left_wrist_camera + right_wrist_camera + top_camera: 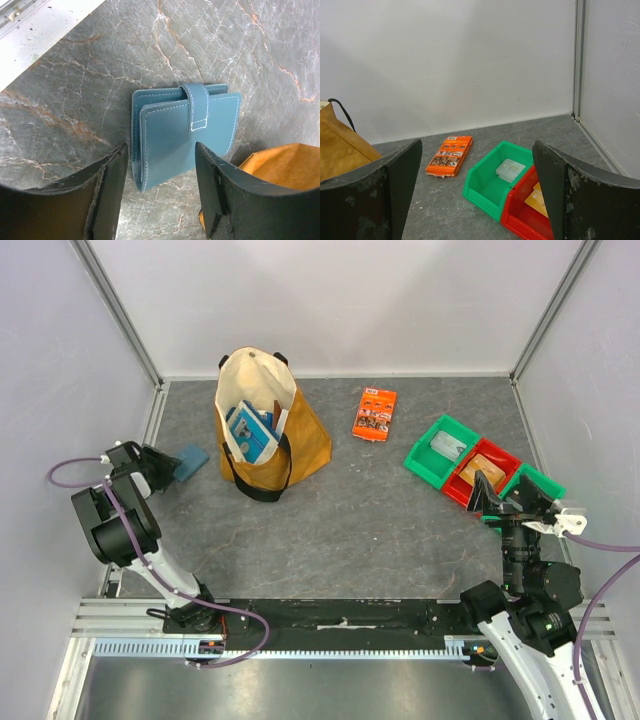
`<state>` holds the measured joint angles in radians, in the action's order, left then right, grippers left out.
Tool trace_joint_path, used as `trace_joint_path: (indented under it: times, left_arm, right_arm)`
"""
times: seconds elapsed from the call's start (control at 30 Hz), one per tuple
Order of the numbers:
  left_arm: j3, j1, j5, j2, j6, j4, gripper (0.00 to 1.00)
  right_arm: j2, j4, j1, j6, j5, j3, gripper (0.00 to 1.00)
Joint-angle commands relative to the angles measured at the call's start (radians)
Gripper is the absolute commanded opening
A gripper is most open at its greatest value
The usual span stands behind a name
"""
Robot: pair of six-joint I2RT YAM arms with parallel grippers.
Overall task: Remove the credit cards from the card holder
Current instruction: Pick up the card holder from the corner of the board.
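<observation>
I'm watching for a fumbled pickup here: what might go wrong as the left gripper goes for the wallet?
The card holder lies flat and its tab is fastened, so the left gripper, open over it, may just push it along the table or clamp it shut rather than open it. The tan bag sits close beside the gripper and might be snagged.

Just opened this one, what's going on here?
The left gripper hangs open over the light-blue card holder, which lies closed on the table with its tab across the front. The gripper is not gripping the holder, and no card shows from it. The right gripper is open and empty, hovering near the green bin and red bin on the right side.
</observation>
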<state>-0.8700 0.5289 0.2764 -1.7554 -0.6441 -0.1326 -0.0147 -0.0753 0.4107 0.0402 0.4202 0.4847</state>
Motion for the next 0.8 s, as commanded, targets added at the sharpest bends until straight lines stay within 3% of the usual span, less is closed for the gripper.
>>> trace_joint_path:
  times: [0.0,0.1,0.27,0.37,0.57,0.77]
  left_arm:
    - [-0.029,0.010,0.058,-0.033,-0.035,-0.022,0.60]
    - [-0.030,0.014,0.063,-0.036,-0.034,-0.024,0.52]
    - [-0.030,0.011,0.066,-0.035,-0.034,-0.022,0.15]
    - [-0.027,0.011,0.063,-0.024,-0.031,-0.016,0.02]
    - [-0.015,0.013,0.053,0.056,-0.023,0.022,0.02]
    - [-0.047,-0.001,-0.035,0.204,0.003,0.312,0.02]
  right_arm:
    - [0.009,0.023,0.008,-0.016,0.009,0.002,0.98]
    - [0.009,0.025,0.008,-0.016,0.008,0.000,0.98]
    - [0.009,0.028,0.008,-0.016,0.008,-0.003,0.98]
    - [0.009,0.029,0.007,-0.016,0.009,-0.003,0.98]
    - [0.009,0.031,0.008,-0.016,0.008,-0.003,0.98]
    - [0.009,0.031,0.008,-0.011,0.000,-0.001,0.98]
